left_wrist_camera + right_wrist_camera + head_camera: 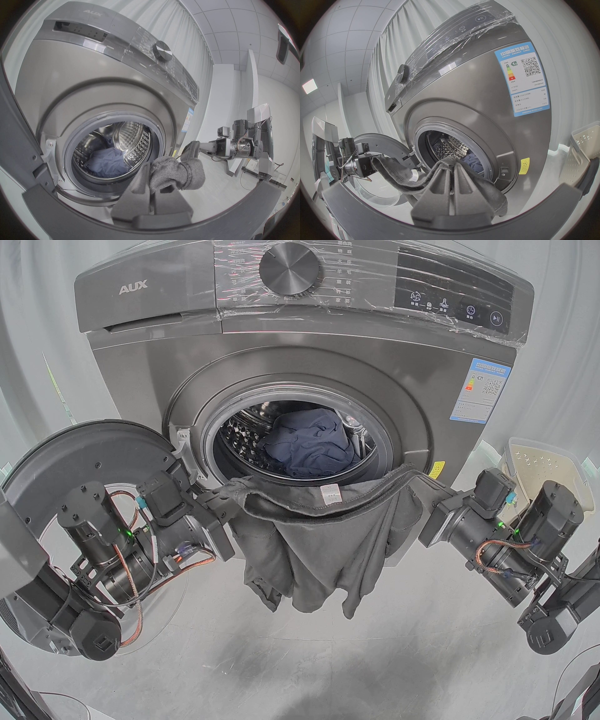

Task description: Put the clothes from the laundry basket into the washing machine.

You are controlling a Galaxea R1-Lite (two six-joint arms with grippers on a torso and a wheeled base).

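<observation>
Left claw [224,501] and right claw [434,491] clamped on grey garment [325,540], stretched before washing machine [150,365]

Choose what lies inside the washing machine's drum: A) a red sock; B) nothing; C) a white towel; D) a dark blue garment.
D: a dark blue garment lies in the drum, while the grey garment hangs outside it.

Your garment [319,534] hangs before the washer [300,365] — left gripper [222,501] at one end, right gripper [437,497] at the other; a cloth [309,443] lies inside it, basket [544,468] to its right.
</observation>
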